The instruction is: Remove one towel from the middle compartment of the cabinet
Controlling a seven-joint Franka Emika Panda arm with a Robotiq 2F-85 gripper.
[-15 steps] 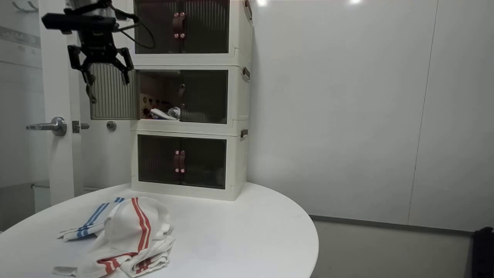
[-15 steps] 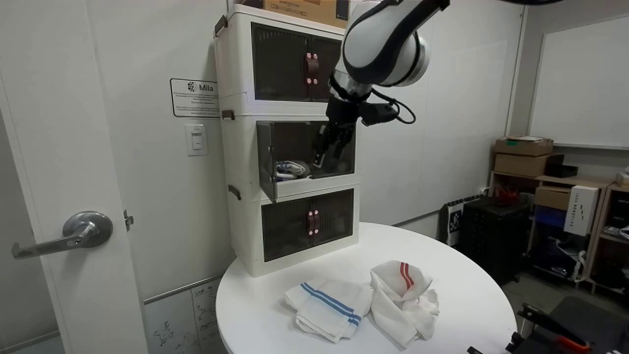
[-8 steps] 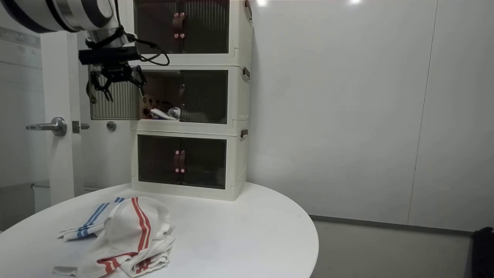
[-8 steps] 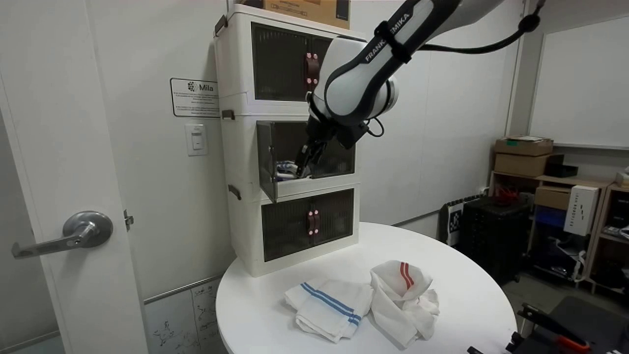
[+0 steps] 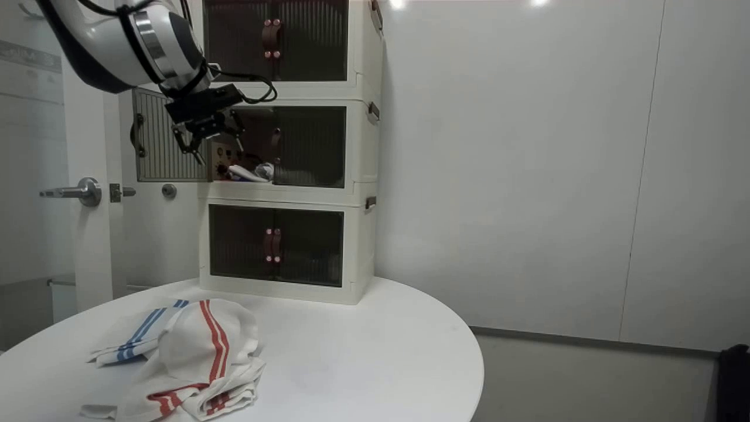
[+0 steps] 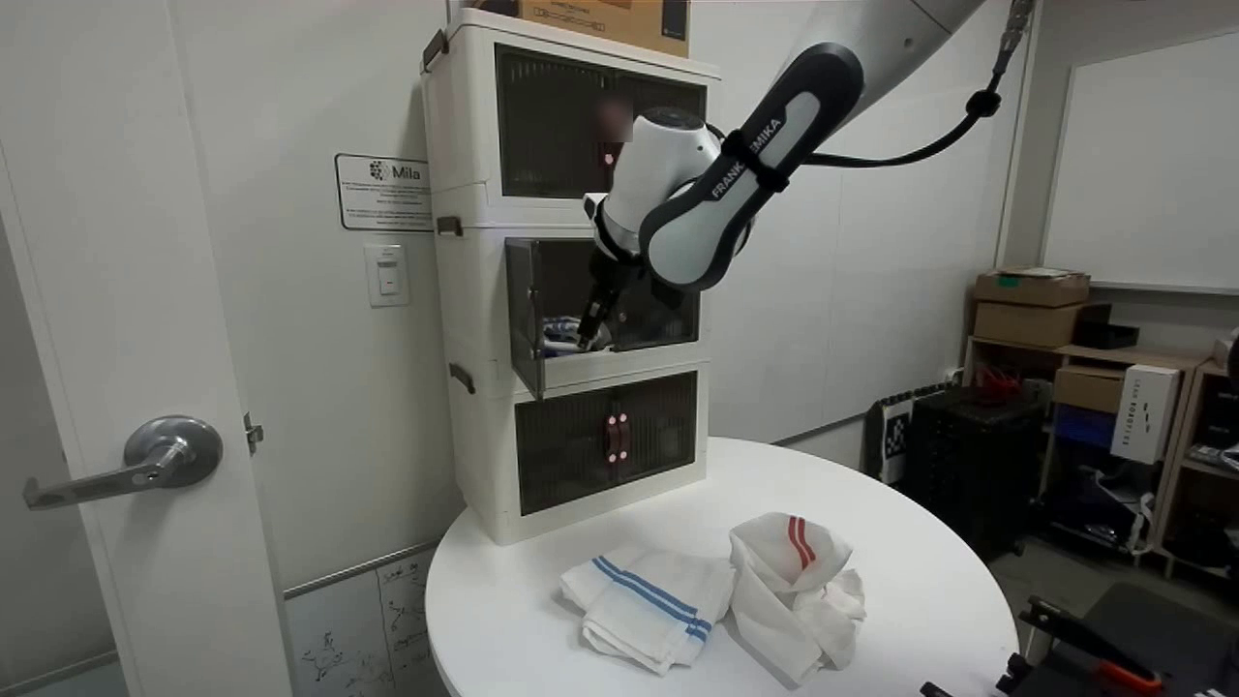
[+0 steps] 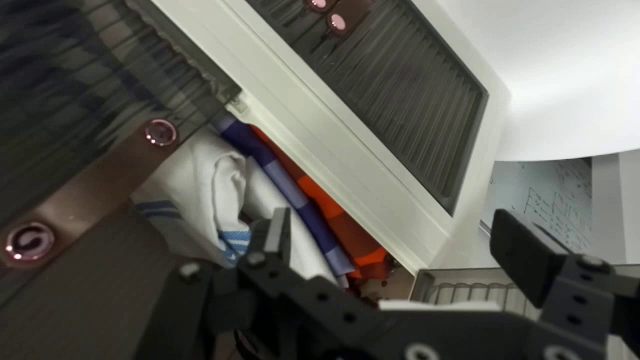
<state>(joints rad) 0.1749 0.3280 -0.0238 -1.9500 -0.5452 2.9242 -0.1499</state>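
One door (image 5: 158, 132) of the middle compartment (image 5: 256, 132) stands swung out, presumably to give the claw (image 7: 392, 225) a way in; the claw is spread wide, holding nothing, likely to straddle cloth. The striped towel (image 7: 195, 180) lies inside, beside the closed door (image 7: 100, 100) and behind the front lip (image 7: 320, 155), so entry looks tight there. The cabinet (image 6: 469, 329) stands near the wall-side edge of the worktop (image 5: 363, 351); a folded towel (image 6: 644, 605) and a red-striped towel (image 6: 789, 605) lie farther in.

Exterior views: both set well back, facing the front of the cabinet (image 5: 278, 194) obliquely from opposite sides and looking down on the table (image 6: 900, 561) they share. Wrist view: close up, tilted, directed down into the middle compartment (image 7: 330, 167), common to all three.
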